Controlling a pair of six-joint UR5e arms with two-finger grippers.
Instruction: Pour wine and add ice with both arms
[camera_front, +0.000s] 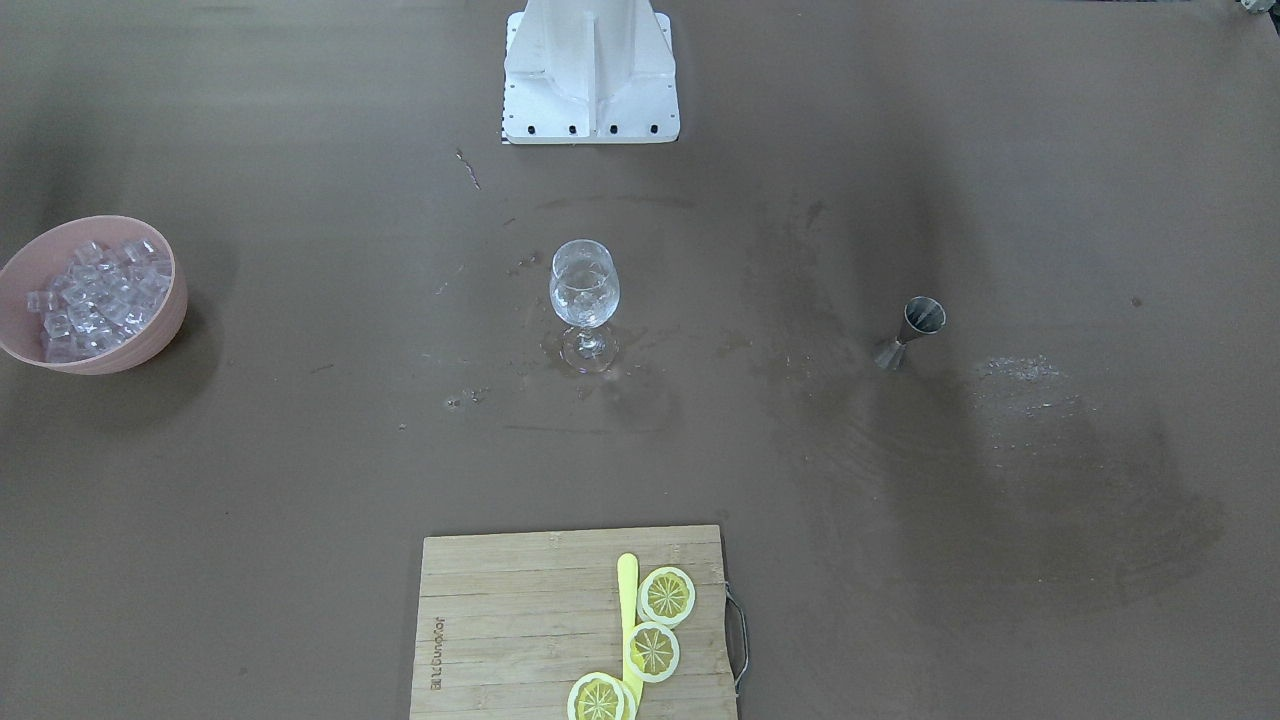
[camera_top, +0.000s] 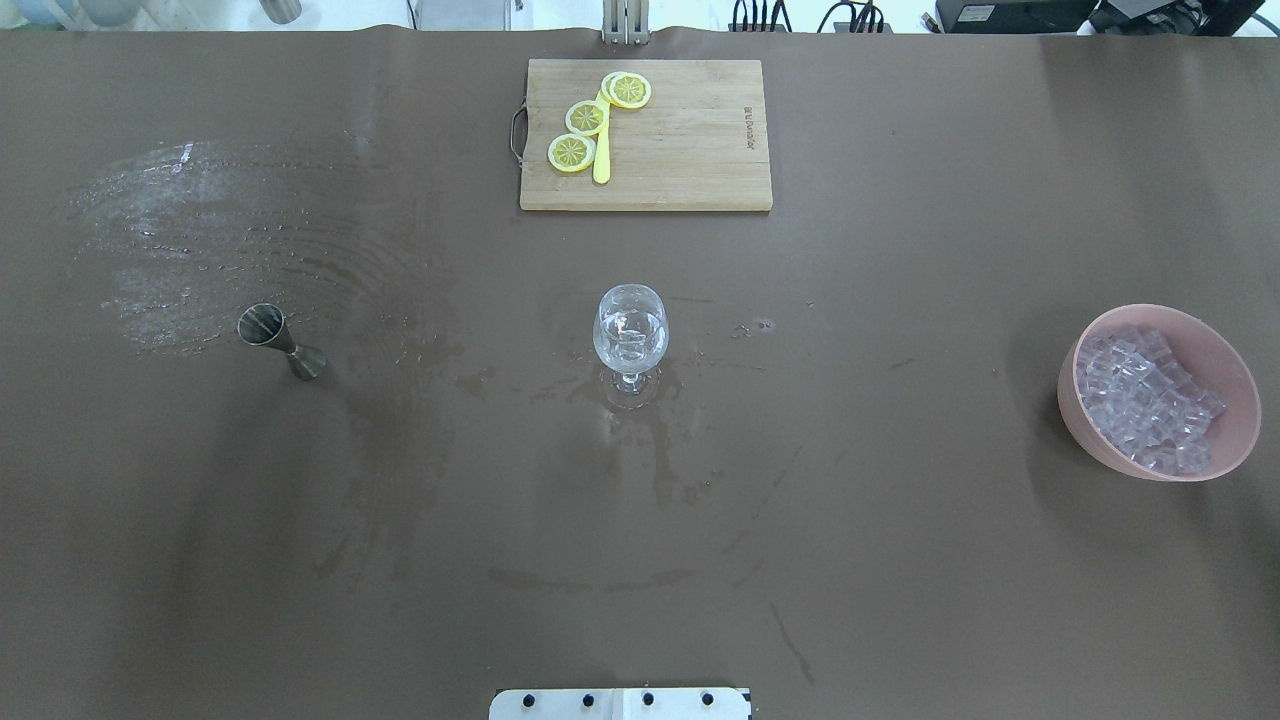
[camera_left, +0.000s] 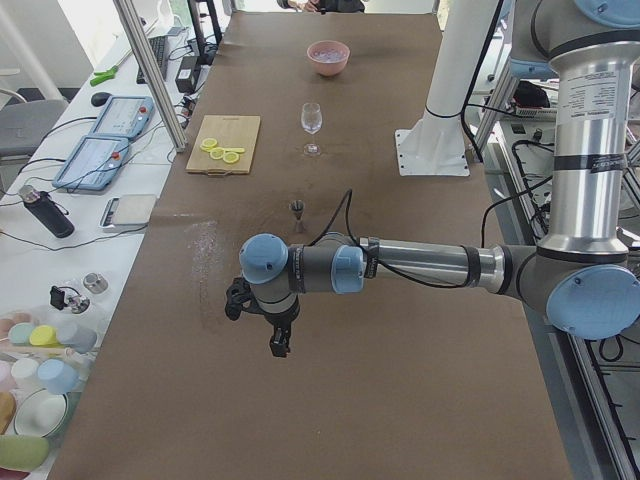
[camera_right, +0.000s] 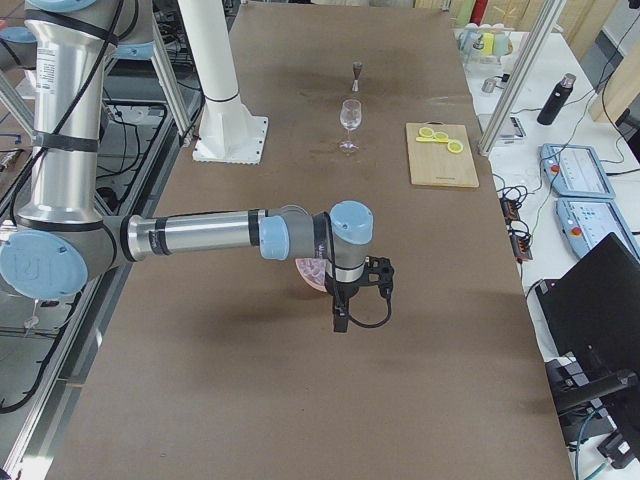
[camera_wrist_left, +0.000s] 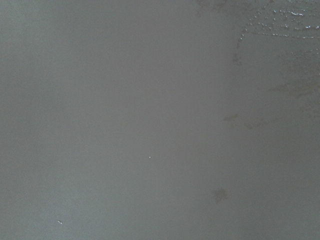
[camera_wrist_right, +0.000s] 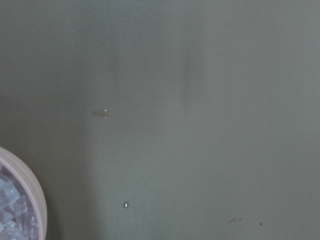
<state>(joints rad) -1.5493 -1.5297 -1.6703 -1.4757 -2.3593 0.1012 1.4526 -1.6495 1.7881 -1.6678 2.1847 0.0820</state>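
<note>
Ice piled in pink bowl at table right end; top views show no arms; side views show left pincer and right pincer; can't tell whether either is apart or together.

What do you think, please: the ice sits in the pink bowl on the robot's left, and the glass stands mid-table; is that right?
Not quite: the overhead view shows the pink bowl of ice on the robot's right, not its left. The glass does stand mid-table.
</note>
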